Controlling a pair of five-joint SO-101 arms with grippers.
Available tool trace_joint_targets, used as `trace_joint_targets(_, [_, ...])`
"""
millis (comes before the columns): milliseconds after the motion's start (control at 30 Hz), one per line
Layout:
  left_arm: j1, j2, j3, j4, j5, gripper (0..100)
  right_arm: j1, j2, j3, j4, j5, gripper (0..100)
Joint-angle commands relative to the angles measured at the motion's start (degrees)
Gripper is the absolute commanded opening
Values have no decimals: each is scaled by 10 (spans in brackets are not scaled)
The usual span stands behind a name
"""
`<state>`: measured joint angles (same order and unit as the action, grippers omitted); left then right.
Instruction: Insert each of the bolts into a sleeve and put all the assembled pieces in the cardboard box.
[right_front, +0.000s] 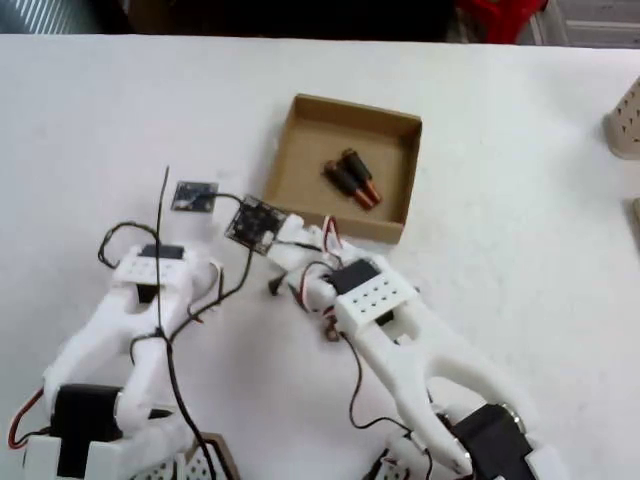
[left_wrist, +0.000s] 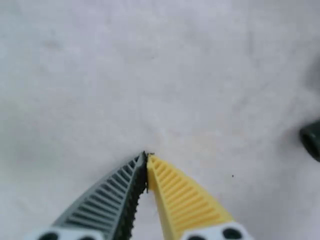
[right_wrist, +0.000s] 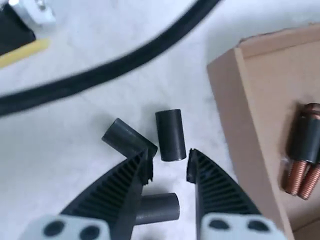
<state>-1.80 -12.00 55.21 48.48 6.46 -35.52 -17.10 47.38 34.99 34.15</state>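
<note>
My right gripper (right_wrist: 169, 167) is open just above the white table, beside the cardboard box (right_wrist: 250, 115). Three loose black sleeves lie under it: one sleeve (right_wrist: 171, 135) just beyond the gap between the fingertips, a second sleeve (right_wrist: 129, 139) at one fingertip, and a third sleeve (right_wrist: 157, 207) between the fingers nearer the wrist. Two assembled pieces (right_wrist: 305, 150), black sleeves on copper bolts, lie in the box (right_front: 300, 150), where they show as a pair (right_front: 350, 180). My left gripper (left_wrist: 146, 159) is shut on nothing over bare table. The right arm (right_front: 375, 295) hides the sleeves from above.
A black cable (right_wrist: 100, 72) crosses the table beyond the sleeves. A dark object (left_wrist: 312, 140) sits at the edge of the left wrist view. A small brown piece (right_front: 330, 330) lies by the right arm. A beige perforated object (right_front: 625, 125) stands far right.
</note>
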Motion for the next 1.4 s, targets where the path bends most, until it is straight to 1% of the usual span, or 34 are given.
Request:
trace_joint_targets(0, [-6,1,-25,2,-5,27,-7,15,-74,42,33,116])
trace_joint_targets(233, [-6,1,-25,2,-5,27,-5,167,-277,211,39,116])
trace_joint_targets(333, [-6,1,-25,2,-5,27,-7,211,-328,245,39,118])
trace_joint_targets(433, [-6,1,-25,2,-5,27,-3,243,-344,244,40,120])
trace_joint_targets(567, [-6,1,-25,2,-5,27,0,278,-349,242,63,120])
trace_joint_targets(733, [-6,1,-25,2,-5,27,0,304,-349,206,68,121])
trace_joint_targets(800, [-6,1,-25,2,-5,27,0,313,-349,204,71,136])
trace_joint_targets(867, [-6,1,-25,2,-5,27,0,321,-349,204,93,165])
trace_joint_targets(933, [-6,1,-25,2,-5,27,0,327,-349,202,109,170])
trace_joint_targets(1067, [-6,1,-25,2,-5,27,3,340,-349,180,115,170])
trace_joint_targets(1200, [-6,1,-26,2,-5,27,3,356,-357,182,116,170])
trace_joint_targets(1267, [-6,1,-26,2,-5,27,3,360,-368,188,116,160])
trace_joint_targets(1367, [-6,1,-26,2,-5,27,3,360,-367,190,117,111])
